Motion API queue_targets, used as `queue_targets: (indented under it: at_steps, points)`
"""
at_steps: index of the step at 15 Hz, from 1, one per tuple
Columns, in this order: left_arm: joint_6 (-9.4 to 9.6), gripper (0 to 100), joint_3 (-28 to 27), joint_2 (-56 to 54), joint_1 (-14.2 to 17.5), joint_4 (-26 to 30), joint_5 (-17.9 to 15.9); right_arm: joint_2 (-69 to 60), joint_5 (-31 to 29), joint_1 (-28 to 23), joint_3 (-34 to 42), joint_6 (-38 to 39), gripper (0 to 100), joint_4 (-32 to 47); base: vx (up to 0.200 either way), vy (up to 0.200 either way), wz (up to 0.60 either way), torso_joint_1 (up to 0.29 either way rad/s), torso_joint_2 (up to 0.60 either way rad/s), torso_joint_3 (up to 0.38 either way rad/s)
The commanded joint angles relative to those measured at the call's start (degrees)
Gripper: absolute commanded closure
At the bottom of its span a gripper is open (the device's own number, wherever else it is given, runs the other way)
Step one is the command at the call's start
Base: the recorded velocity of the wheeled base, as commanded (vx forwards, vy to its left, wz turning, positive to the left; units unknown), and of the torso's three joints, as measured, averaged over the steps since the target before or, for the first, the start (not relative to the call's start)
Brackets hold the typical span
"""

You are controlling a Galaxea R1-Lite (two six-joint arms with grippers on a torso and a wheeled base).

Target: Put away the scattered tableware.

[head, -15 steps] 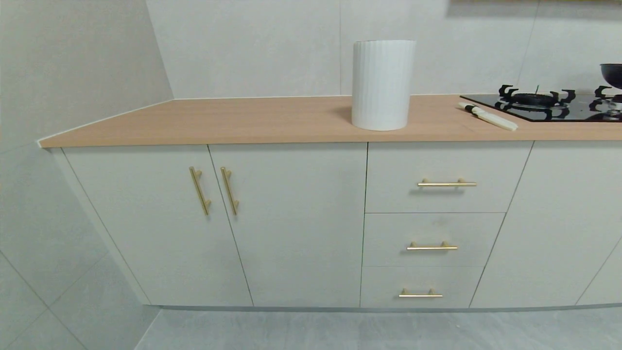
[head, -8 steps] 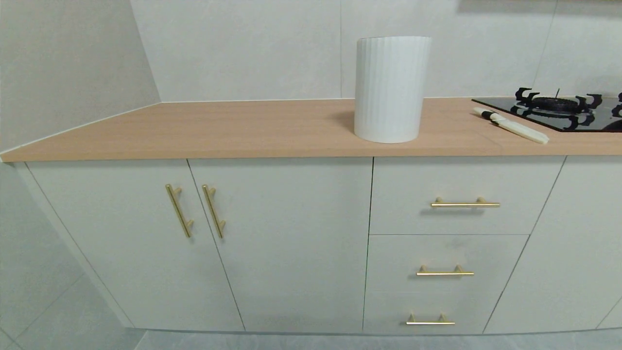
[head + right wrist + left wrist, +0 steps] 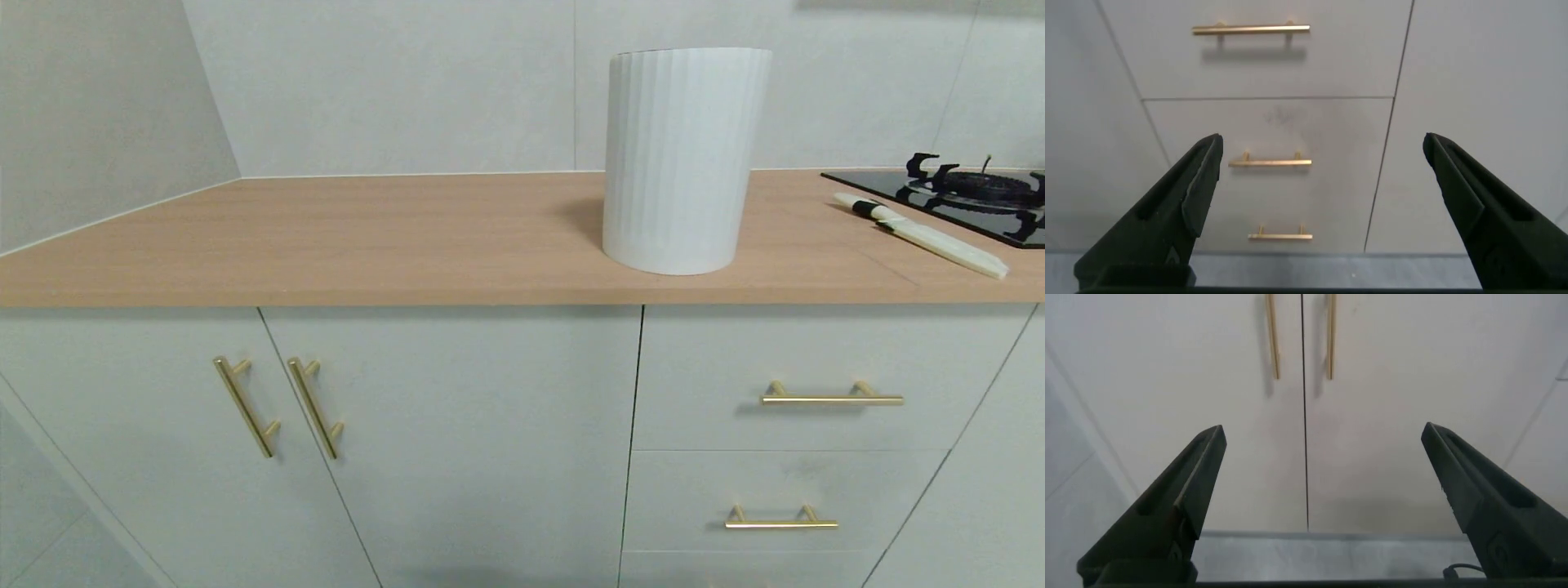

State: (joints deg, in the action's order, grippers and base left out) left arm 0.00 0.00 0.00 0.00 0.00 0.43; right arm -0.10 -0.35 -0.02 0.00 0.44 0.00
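A tall white ribbed holder (image 3: 682,159) stands on the wooden countertop (image 3: 367,237). To its right a cream utensil with a black band (image 3: 918,235) lies on the counter beside the stove. My left gripper (image 3: 1319,441) hangs open low in front of the double cabinet doors (image 3: 1305,416), nothing between its fingers. My right gripper (image 3: 1319,147) is open too, facing the drawer stack (image 3: 1266,122), and holds nothing.
A black gas stove (image 3: 971,196) sits at the counter's far right. Below are two doors with gold handles (image 3: 277,404) and drawers with gold pulls (image 3: 831,398). Tiled walls close the left corner and the back.
The whole head view has shifted: the counter and cabinets now look larger and closer, so the camera has moved toward the counter. The holder and utensil keep their places.
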Motion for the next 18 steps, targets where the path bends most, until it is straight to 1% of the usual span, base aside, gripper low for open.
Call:
queue_targets:
  at_steps: [1, 14, 15, 18]
  points:
    - [0.00, 0, 0.00, 0.09, 0.00, 0.00, 0.01, 0.10, 0.00, 0.02, 0.00, 0.00, 0, 0.00, 0.200, 0.000, 0.00, 0.007, 0.01, -0.002]
    - [0.00, 0, 0.00, 0.09, 0.00, 0.00, 0.01, 0.10, 0.00, 0.02, 0.00, -0.09, 0, 0.00, 0.000, 0.000, 0.00, 0.000, 0.00, 0.000]
    - [0.00, 0, 0.00, 0.09, 0.00, 0.00, 0.10, 0.10, 0.00, 0.02, 0.00, -0.09, 0, 0.00, 0.000, 0.000, -0.60, 0.002, 0.00, -0.002]
    - [0.00, 0, 0.00, 0.09, 0.00, 0.00, 0.01, 0.10, 0.00, 0.02, 0.00, -0.09, 0, 0.00, 0.000, 0.000, 0.00, 0.000, 0.00, 0.000]
